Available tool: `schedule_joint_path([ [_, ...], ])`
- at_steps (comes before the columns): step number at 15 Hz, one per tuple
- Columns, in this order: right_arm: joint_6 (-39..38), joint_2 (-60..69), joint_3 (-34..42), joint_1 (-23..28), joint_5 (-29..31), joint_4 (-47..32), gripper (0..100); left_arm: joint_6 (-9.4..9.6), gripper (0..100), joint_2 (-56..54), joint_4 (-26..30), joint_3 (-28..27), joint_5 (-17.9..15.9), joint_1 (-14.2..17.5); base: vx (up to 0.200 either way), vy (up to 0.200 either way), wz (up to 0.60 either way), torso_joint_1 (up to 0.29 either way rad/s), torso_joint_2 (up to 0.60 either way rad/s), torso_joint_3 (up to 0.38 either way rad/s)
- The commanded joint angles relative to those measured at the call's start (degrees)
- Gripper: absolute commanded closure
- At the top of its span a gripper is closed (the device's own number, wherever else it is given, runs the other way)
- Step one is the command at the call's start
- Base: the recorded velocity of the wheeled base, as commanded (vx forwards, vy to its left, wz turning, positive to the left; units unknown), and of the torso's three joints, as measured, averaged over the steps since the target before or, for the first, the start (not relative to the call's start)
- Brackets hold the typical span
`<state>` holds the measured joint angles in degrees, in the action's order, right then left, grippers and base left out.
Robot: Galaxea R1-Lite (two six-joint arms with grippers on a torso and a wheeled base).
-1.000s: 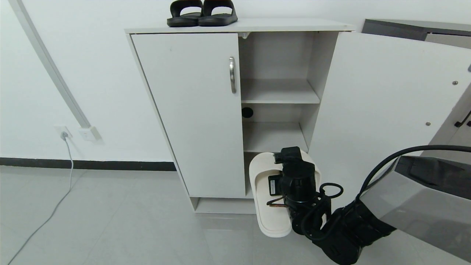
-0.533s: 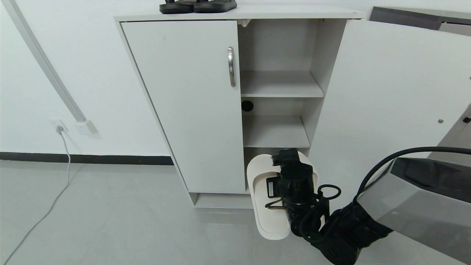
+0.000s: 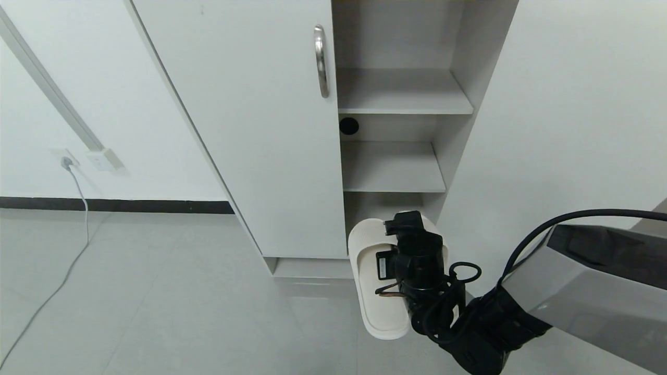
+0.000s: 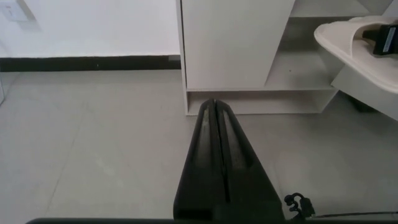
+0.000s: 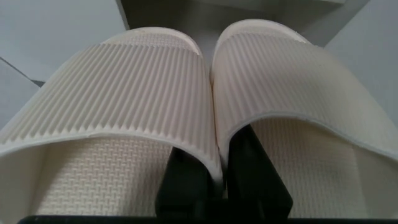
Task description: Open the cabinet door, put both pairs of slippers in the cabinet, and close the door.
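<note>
A pair of white slippers (image 3: 372, 291) hangs side by side in my right gripper (image 3: 404, 224), which is shut on their inner edges, low in front of the cabinet's bottom compartment (image 3: 383, 205). The right wrist view looks over both ribbed straps (image 5: 143, 81), with the right gripper (image 5: 221, 180) pinching between them. The cabinet's left door (image 3: 250, 130) is closed and its right door (image 3: 563, 114) stands wide open. My left gripper (image 4: 216, 109) is shut and empty above the floor, pointing at the cabinet base (image 4: 261, 99); the white slippers (image 4: 348, 37) show beyond it.
Two bare shelves (image 3: 391, 166) sit above the bottom compartment, with a round hole (image 3: 348, 125) in the back panel. A metal handle (image 3: 321, 61) is on the closed door. A wall socket with a cable (image 3: 65, 161) is at the left; grey floor tiles (image 3: 156, 312) lie open there.
The head camera has tilted down and closer, so the cabinet top with the black slippers has left the picture. The right gripper still holds the white slippers in about the same place.
</note>
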<state>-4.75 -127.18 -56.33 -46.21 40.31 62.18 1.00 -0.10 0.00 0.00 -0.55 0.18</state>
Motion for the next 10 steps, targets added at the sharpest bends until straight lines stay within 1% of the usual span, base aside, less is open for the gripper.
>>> schedule_joint_path([
  [1, 0.4, 0.0, -0.1, 0.1, 0.2, 1.5, 100, -0.03, 100, 0.1, 0.0, 0.0, 0.0, 0.0, 0.000, 0.000, 0.00, 0.002, 0.00, -0.198],
  [4, 7.9, 0.0, 0.3, 0.3, 0.6, 13.5, 100, -0.12, 100, 0.1, 0.0, 0.0, 0.1, 0.0, 0.000, 0.000, 0.00, 0.004, 0.00, -0.194],
  [5, 9.6, -0.3, 0.4, 0.5, 0.6, 16.0, 100, -0.12, 100, 0.1, 0.0, 0.0, 0.1, 0.0, 0.000, 0.000, 0.00, 0.027, 0.00, -0.203],
  [8, 11.0, 0.4, 0.9, 0.6, 0.5, 18.4, 100, -0.12, 100, 0.1, 0.0, 0.0, 0.1, 0.0, 0.000, 0.000, 0.00, 0.002, 0.00, -0.196],
  [10, 12.6, 1.0, 1.4, 0.6, 0.5, 20.4, 100, -0.12, 100, 0.1, 0.0, 0.0, 0.1, 0.0, 0.000, 0.000, 0.00, 0.007, 0.00, -0.107],
])
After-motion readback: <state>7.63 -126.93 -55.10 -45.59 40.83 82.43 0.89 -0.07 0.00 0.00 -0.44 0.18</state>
